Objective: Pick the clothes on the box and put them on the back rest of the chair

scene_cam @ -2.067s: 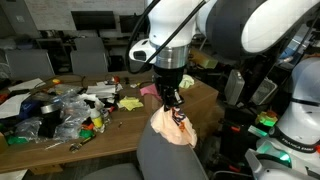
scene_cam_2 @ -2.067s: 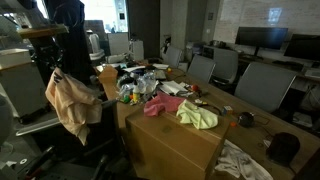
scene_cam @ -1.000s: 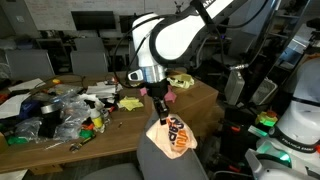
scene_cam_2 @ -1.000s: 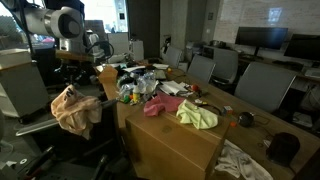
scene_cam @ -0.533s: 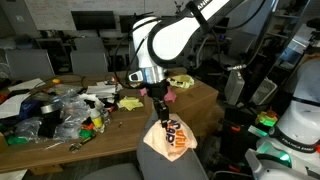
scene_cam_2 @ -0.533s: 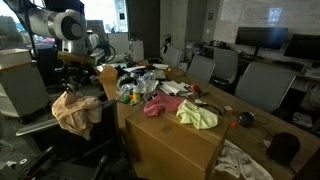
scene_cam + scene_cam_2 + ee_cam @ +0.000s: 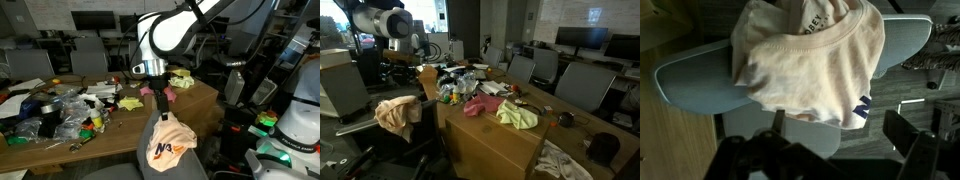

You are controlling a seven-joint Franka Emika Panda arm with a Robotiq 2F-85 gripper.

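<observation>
Tool point(image 7: 162, 110) hovers just above shirt point(image 7: 170, 143), fingers spread, nothing between them; wrist view confirms. Shirt draped over backrest point(image 7: 690, 75) of chair, orange print showing. In exterior view: box point(image 7: 490, 145) carries pink cloth point(image 7: 480, 105) and yellow-green cloth point(image 7: 517, 114). Cluttered bench point(image 7: 60, 146) beyond chair.

I see the shirt point(image 7: 170, 140) draped on the chair backrest point(image 7: 690, 75) at the worktop's point(image 7: 125, 122) near edge, below my claw point(image 7: 162, 113).
</observation>
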